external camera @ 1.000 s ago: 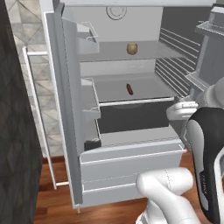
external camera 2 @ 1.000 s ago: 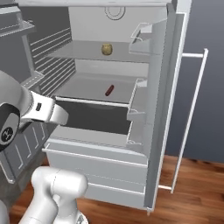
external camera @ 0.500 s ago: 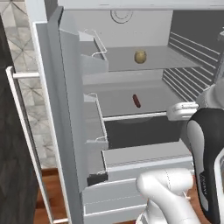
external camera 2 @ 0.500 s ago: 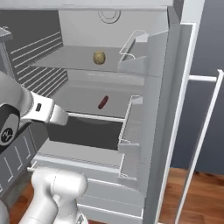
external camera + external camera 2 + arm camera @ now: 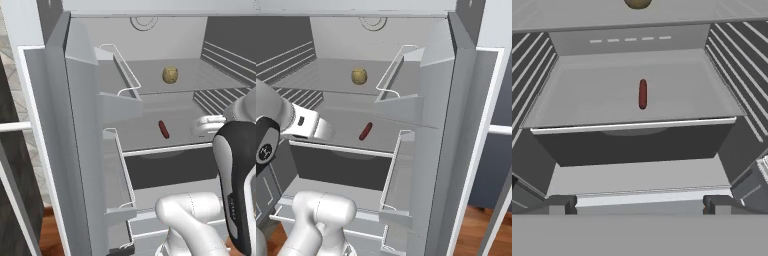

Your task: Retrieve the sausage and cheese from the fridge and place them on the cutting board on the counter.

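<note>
We see a reddish wood floor (image 5: pixel 491 225) at about 4 o'clock in the right base view, and again (image 5: pixel 50 235) at 7 o'clock in the left base view. A dark panel (image 5: pixel 12 165) stands at 9 o'clock there, with pale tiled wall (image 5: pixel 7 37) above it at 10 o'clock.

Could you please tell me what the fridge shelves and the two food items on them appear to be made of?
The fridge shelves look like smooth, matte pale-grey plastic or glass: flat, even shading, with a lighter front edge. The sausage looks like dark red, slightly glossy meat: a small rounded cylinder. The cheese is a dull yellow-brown, mottled lump; its rind-like texture is only a guess.
</note>
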### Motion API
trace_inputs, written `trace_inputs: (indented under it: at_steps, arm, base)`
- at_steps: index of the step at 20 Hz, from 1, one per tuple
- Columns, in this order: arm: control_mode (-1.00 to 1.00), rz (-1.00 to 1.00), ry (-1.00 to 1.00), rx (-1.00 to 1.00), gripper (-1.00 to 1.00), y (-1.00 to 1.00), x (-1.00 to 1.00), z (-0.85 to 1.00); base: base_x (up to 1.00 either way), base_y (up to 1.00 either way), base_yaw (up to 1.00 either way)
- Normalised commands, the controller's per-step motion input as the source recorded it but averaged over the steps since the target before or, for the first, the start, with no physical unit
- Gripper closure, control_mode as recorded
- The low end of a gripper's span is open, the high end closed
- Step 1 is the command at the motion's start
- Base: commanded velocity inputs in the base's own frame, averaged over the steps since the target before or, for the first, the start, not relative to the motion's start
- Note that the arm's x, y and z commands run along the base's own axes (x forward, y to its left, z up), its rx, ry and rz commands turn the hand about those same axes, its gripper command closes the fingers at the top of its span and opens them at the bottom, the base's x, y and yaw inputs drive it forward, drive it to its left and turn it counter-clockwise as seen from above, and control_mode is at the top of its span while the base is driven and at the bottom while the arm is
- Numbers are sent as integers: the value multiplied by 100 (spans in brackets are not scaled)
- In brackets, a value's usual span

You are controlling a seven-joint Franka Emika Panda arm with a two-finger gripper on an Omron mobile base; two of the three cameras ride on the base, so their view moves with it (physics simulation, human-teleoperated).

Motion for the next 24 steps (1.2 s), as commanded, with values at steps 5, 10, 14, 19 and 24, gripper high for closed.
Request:
trace_inputs:
  at_steps: [5,10,14,19,24]
  arm:
    - [100,0,0,0,-100,0,0,0]
    - [-100,2,0,0,-100,0,36,-6]
    - [-100,3,-4,0,-100,0,32,-5]
    - [-100,0,-19,-4,-100,-1,1,17]
    - [-100,0,-12,-5,-100,-8,12,41]
  base:
    - [6,0,0]
    - [4,0,0]
    - [0,0,0]
    - [0,0,0]
    - [0,0,0]
